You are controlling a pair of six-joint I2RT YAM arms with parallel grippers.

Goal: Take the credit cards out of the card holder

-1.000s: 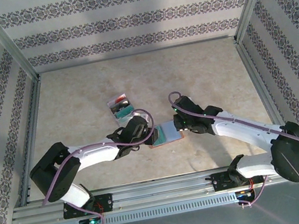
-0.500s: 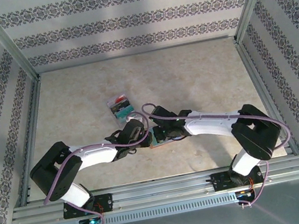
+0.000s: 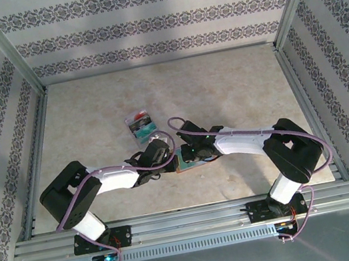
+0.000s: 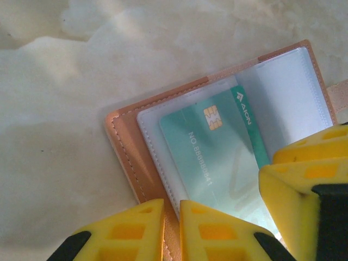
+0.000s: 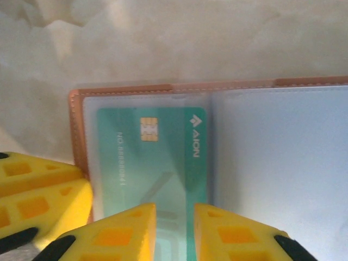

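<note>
Now that my R gripper [image 5: 175,215] has swung in over the open wallet [image 4: 126,147], mid-table, it straddles the teal card [image 5: 157,163], grip unclear; L gripper [image 4: 171,209] is part open over wallet edge

right hand [image 5: 175,216] swung left onto the card holder [image 4: 128,147], right arm [image 3: 250,139] reached out from its base

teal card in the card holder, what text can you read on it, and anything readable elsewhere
"AION", beside a small logo, on the teal card in the card holder.
"NO." then a row of digits, same card: digits too blurred.
Loose cards in the top view: too small to read.
</note>
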